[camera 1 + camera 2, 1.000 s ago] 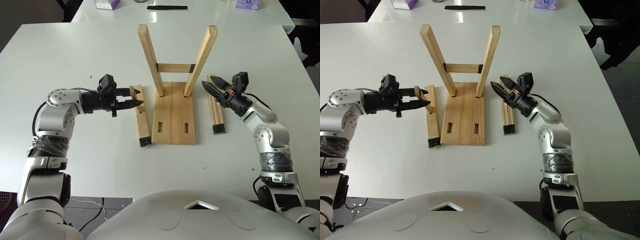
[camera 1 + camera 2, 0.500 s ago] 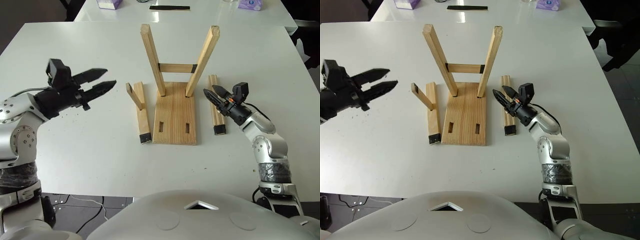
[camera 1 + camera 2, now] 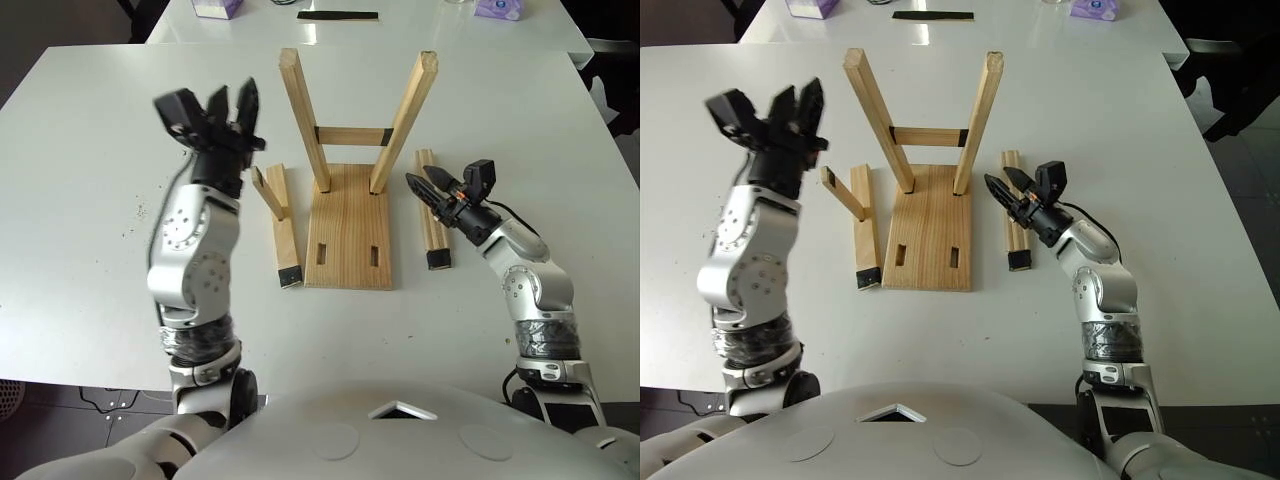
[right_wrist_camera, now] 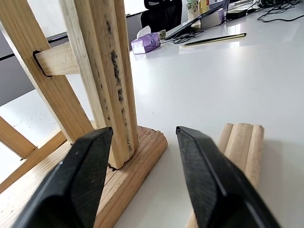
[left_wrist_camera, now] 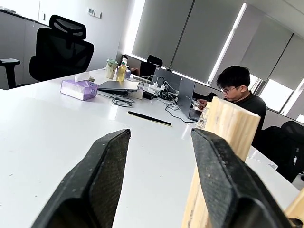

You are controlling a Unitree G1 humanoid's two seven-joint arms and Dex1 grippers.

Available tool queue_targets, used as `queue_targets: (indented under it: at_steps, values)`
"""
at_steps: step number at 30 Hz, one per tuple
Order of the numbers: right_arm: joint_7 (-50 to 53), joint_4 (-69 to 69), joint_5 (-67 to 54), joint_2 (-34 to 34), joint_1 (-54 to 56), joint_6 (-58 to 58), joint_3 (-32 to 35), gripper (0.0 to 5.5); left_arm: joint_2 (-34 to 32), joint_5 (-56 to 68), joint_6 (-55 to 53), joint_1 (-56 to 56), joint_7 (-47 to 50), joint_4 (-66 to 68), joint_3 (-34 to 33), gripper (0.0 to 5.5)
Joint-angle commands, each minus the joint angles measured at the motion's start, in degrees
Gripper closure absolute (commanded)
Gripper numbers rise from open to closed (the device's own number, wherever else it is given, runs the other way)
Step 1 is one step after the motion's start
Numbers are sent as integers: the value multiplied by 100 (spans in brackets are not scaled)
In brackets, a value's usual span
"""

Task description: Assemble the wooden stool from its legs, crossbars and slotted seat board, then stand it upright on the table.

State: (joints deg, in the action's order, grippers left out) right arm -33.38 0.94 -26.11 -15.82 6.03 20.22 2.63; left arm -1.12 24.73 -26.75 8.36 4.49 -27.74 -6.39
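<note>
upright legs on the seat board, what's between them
A crossbar joins the left upright leg and the right upright leg partway up; below it the gap is bare down to the seat board. The left eye view shows this.

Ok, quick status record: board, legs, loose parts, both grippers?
seat board: flat, near two slots empty
upright legs: two at the board's far end, joined by a crossbar
left loose leg: lying by the board's left edge, short bar sticking up
right loose piece: flat, right of the board
left gripper: open, in the air left of the upright legs
right gripper: open, low by the right loose piece
</note>
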Motion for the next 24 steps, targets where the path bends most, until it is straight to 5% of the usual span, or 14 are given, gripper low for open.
queue_targets:
  at_steps: [1,9,19,24]
  values:
    - [78,-42,58,2,79,44,45,304,38,-290,78,-113,192,-306,58,311]
    - [158,-25,78,79,-31,36,-31,304,68,-430,98,309,220,-577,125,311]
    - [124,-353,153,236,295,-57,-60,304,182,-945,598,-50,111,1451,167,311]
    - [142,-240,159,278,123,-68,-43,304,191,-801,1029,231,35,908,-48,311]
